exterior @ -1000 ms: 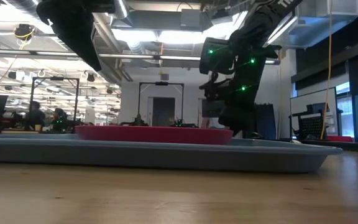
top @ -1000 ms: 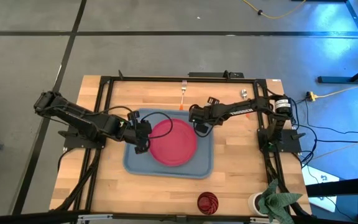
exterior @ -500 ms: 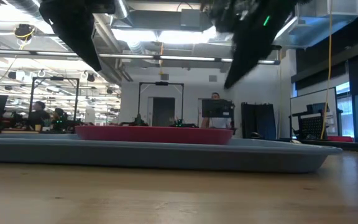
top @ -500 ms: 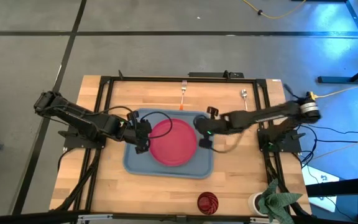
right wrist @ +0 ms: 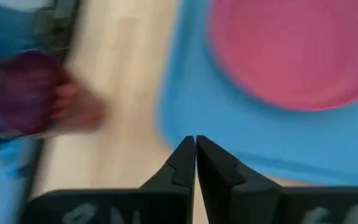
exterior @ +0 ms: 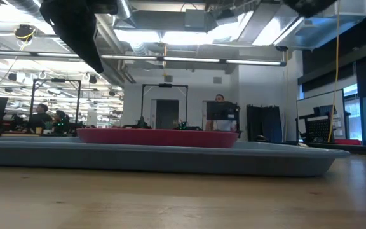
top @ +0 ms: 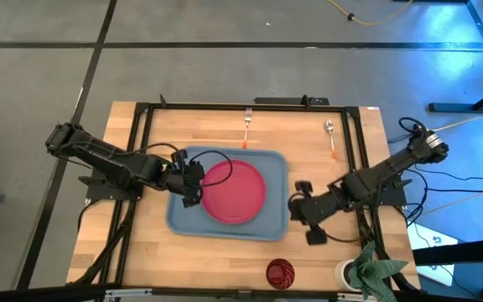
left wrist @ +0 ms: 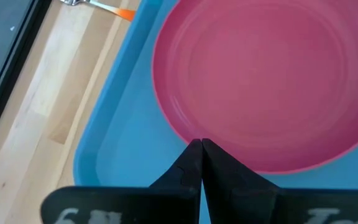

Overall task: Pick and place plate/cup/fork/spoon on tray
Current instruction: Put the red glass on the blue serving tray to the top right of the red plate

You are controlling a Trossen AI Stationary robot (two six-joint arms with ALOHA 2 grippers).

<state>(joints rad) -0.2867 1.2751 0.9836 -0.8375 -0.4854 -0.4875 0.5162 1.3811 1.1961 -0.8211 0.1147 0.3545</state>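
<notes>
One plate [top: 234, 191] is seen lying in the one tray [top: 274, 225] on the worktop [top: 216, 260]. One fork [top: 246, 128] and one spoon [top: 330, 137] are placed beyond the tray, and one cup [top: 280, 273] near the front edge. The left end effector [top: 193, 183] is closed at the plate's rim, the right end effector [top: 303, 213] closed beside the tray.

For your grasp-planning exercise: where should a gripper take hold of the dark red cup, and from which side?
Grip the dark red cup across its rim from above, probably. It stands alone on the table's near edge, below the tray, the right gripper nearest.
</notes>
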